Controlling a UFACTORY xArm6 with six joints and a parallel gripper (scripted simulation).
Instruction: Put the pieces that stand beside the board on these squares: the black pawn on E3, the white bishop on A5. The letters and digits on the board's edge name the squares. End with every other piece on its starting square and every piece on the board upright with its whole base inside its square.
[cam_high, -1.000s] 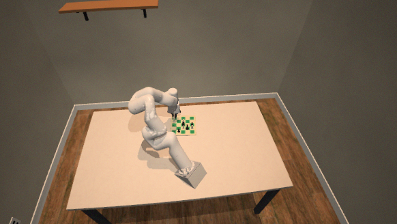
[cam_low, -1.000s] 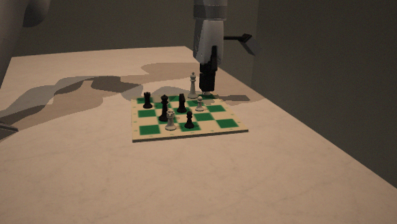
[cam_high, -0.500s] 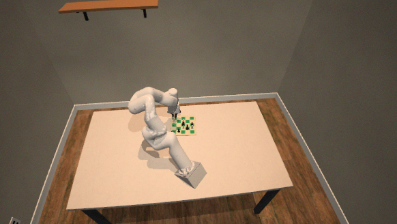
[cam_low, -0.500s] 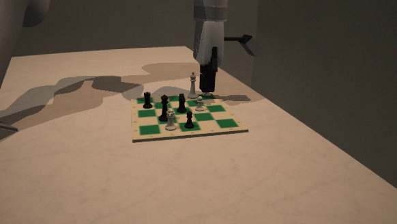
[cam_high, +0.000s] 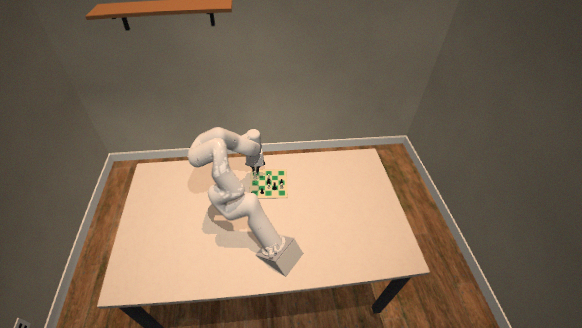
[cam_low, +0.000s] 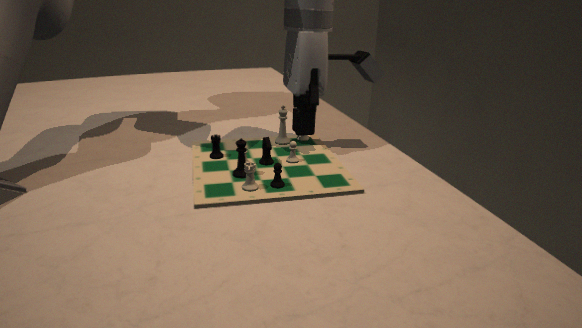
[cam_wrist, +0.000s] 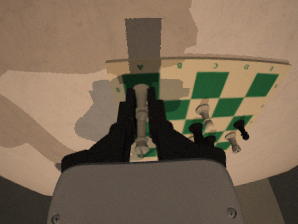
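From where I stand, the end effector (cam_high: 255, 171) (cam_low: 304, 131) (cam_wrist: 141, 98) is nearly shut, its fingers closed on the white bishop (cam_low: 302, 137) (cam_wrist: 140, 92), whose base shows low at the A5 corner, about 11 o'clock on the board (cam_high: 274, 197) (cam_low: 280, 199) (cam_wrist: 195, 63) seen from above, though I can't tell if it touches the square. Over at 3 o'clock the black pawn (cam_high: 281, 181) (cam_low: 277, 176) (cam_wrist: 241, 128) stands upright on E3, and the white king (cam_low: 283, 126) stands just beside the bishop, all on the pale bench (cam_high: 340, 240) (cam_low: 250, 260) (cam_wrist: 40, 100)
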